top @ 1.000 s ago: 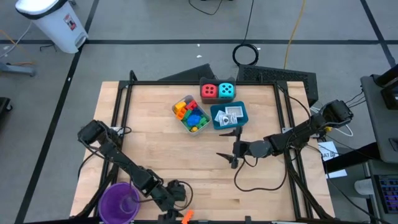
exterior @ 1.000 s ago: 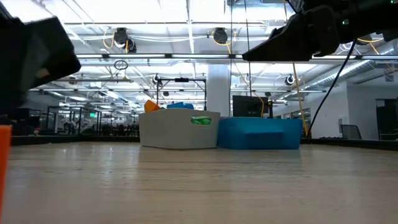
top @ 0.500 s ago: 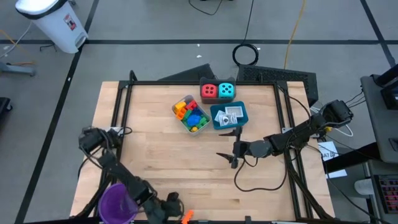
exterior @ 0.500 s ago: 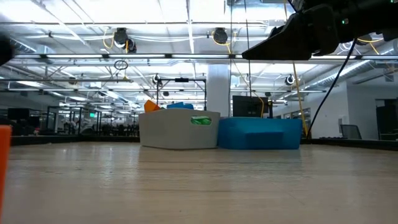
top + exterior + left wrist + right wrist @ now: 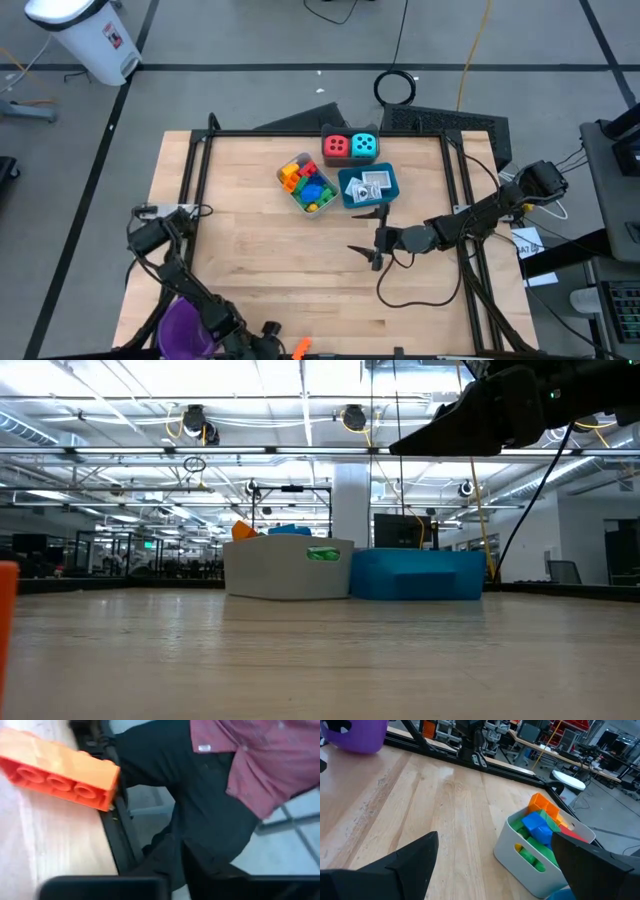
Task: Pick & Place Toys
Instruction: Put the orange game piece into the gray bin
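An orange brick [image 5: 60,767] lies at the table's near edge [image 5: 298,348], next to the black frame rail. My left gripper [image 5: 273,333] is low beside it, shut, with nothing between its fingers. The brick lies a little ahead of them. Over the table's middle, my right gripper [image 5: 367,233] hangs open and empty. The other toys are at the far side. Coloured bricks fill a grey tray [image 5: 308,185]. White packets lie in a blue tray [image 5: 368,186]. A red die [image 5: 337,146] and a cyan die [image 5: 366,146] stand behind them.
A purple cup [image 5: 183,326] stands at the near left corner, close to my left arm. A black frame [image 5: 200,150] runs round the tabletop. A person in a red shirt and dark trousers [image 5: 200,810] stands just beyond the near edge. Bare wood lies between the trays and the near edge.
My left gripper has swung down and toward the table's near edge, closer to the orange brick, and has left the low view. The brick has stayed in place.
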Controlling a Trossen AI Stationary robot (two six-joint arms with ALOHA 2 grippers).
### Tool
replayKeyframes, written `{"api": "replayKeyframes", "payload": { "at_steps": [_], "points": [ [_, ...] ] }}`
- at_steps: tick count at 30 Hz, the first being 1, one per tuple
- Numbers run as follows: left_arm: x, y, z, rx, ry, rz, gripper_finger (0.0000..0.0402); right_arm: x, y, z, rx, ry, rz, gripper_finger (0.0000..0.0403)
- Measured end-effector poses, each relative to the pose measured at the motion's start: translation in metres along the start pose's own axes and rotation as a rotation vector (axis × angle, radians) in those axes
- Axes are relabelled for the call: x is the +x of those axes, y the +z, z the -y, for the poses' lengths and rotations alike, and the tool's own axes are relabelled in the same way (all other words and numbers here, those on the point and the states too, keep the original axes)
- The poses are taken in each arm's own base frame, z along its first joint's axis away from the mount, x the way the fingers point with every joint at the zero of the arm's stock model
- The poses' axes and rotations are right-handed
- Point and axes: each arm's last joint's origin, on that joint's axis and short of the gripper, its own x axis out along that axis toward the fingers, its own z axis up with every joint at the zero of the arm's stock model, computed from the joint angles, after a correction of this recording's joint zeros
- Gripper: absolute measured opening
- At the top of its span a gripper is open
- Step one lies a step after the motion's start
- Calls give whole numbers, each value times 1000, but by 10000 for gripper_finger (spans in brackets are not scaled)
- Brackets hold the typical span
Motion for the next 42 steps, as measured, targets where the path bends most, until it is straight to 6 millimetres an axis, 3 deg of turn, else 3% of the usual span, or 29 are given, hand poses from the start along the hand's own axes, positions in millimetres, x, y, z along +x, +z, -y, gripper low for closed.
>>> {"api": "replayKeyframes", "payload": {
  "at_steps": [3,18,27,36,42],
  "points": [
    [1,3,-5,18,10,3,8,0,0,0,13,0,0,357],
    [2,27,-39,56,140,104,19,0,0,0,25,0,-1,357],
    [0,42,-69,-3,378,219,6,0,0,0,25,0,0,357],
    [-1,50,-84,-22,388,226,66,0,0,0,24,1,0,357],
    [-3,59,-88,-13,381,290,153,0,0,0,24,1,0,357]
  ]
}}
